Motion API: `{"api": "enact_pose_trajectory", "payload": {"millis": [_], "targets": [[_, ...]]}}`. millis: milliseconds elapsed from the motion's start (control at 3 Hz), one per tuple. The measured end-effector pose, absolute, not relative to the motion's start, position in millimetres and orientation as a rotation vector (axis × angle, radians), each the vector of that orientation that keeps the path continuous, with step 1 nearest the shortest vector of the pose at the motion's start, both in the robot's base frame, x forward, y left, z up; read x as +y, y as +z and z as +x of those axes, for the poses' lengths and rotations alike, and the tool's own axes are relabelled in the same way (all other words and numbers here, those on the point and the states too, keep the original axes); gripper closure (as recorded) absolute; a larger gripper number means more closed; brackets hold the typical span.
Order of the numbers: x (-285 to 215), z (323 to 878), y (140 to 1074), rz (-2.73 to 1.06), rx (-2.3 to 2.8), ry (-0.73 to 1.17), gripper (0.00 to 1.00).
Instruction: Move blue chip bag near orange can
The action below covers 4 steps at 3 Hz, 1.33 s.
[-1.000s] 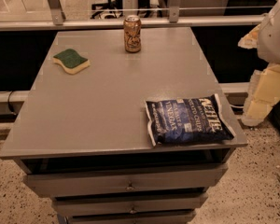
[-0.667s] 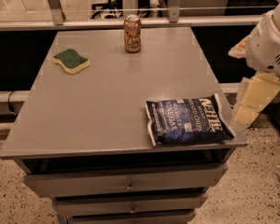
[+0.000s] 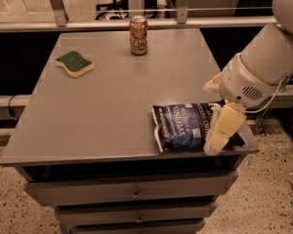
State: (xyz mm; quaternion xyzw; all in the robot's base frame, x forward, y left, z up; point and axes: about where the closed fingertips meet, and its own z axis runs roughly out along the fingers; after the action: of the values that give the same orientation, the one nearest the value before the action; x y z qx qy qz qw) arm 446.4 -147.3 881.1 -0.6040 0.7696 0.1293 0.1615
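Observation:
The blue chip bag [image 3: 185, 126] lies flat at the front right corner of the grey table [image 3: 112, 101], dark navy with white lettering. The orange can [image 3: 138, 35] stands upright at the back middle of the table, far from the bag. My gripper [image 3: 217, 107] comes in from the right on a white arm and hangs over the bag's right end. It is open: one pale finger [image 3: 223, 129] covers the bag's right edge, the other [image 3: 211, 85] sits above the bag's far edge. It holds nothing.
A green-and-yellow sponge [image 3: 74, 64] lies at the back left of the table. Drawers [image 3: 132, 194] run under the tabletop. A metal rail [image 3: 136, 23] crosses behind the table. Speckled floor lies on both sides.
The arm has moved left and down from beside the table, so the gripper now sits over the bag's right end. The bag, can and sponge have not moved.

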Motion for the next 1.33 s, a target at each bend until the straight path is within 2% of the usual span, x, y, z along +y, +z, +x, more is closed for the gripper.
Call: {"api": "enact_pose_trajectory", "payload": {"millis": [333,1000,1333], "targets": [[-124,448,867,-1.727,2.148,0.469,0.00],[-115,462,849,-1.683,2.098,0.498,0.47],[-121,475,854,-1.665,2.082,0.460,0.78]]}}
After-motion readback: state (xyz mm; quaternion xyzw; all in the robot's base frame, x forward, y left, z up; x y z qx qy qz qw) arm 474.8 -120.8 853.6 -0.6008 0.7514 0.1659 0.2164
